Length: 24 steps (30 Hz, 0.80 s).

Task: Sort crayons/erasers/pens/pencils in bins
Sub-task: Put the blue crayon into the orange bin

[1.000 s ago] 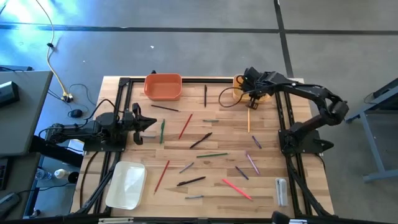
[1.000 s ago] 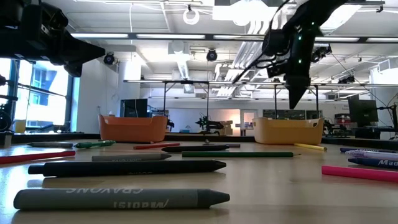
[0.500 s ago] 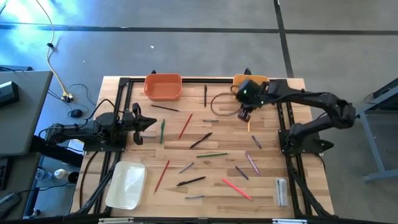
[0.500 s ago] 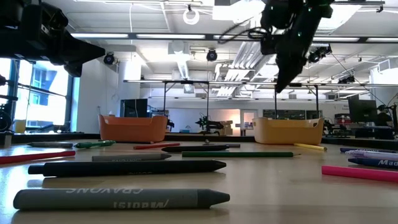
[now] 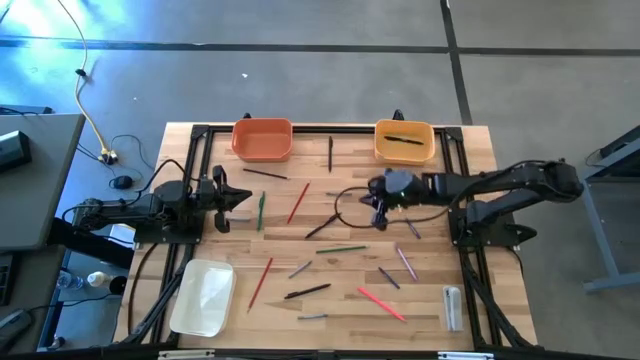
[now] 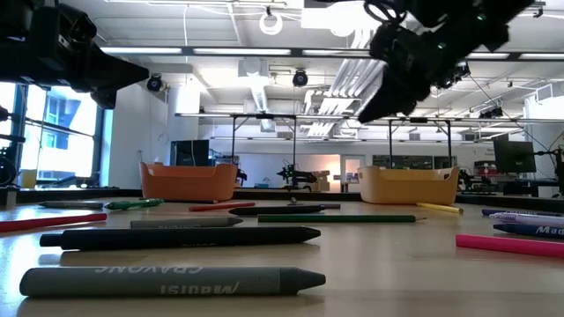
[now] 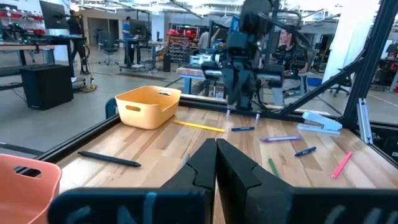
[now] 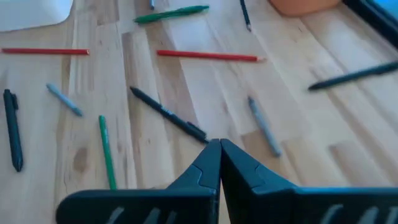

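A black pen (image 5: 404, 140) lies inside the yellow-orange bin (image 5: 382, 152) at the far right. The orange bin (image 5: 262, 140) stands at the far left, the white bin (image 5: 203, 297) at the near left. Black pens (image 5: 323, 225), red and green pencils (image 5: 298, 202) and crayons (image 5: 405, 262) lie scattered flat on the wood. My right gripper (image 5: 378, 212) hangs shut and empty above the table's middle, slanting down toward a black pen (image 8: 168, 113). My left gripper (image 5: 240, 197) waits shut and level at the left edge.
A black frame (image 5: 330, 129) runs round the tabletop. A pale blue-grey stapler (image 5: 452, 307) lies at the near right. A yellow pencil (image 7: 198, 126) lies near the yellow-orange bin. A pink stick (image 5: 380, 303) and a grey crayon (image 5: 312, 316) lie toward the near edge.
My right gripper has swung from over the yellow-orange bin toward the table's middle and near side, rising a little and tipping from pointing down to slanting toward the left. It has stayed shut. The black pen in that bin now shows.
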Available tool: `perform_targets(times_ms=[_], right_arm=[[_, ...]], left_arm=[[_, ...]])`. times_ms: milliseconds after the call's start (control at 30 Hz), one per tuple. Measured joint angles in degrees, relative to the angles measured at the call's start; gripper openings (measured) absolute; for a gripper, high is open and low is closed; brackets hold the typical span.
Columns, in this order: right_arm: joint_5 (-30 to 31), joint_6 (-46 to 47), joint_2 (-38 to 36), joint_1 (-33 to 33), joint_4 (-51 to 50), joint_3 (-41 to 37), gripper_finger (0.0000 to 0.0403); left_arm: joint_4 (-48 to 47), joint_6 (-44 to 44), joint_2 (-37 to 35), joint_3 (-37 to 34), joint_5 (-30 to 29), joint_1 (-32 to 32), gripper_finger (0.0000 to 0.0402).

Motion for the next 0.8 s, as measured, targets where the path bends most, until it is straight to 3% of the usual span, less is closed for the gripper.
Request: perform_targets(times_ms=[267, 533, 800], right_arm=[[10.5, 7.4, -1.1, 8.2, -4.5, -2.9, 0.0], [9.1, 11.7, -1.5, 11.0, -9.7, -2.4, 0.0], [8.7, 25.9, -1.6, 12.7, -24.7, -2.4, 0.0002]], left_arm=[[0.0, 0.0, 0.0, 0.0, 0.1, 0.0, 0.0], [0.1, 0.0, 0.0, 0.0, 0.1, 0.0, 0.0], [0.8, 0.0, 0.0, 0.0, 0.1, 0.0, 0.0]])
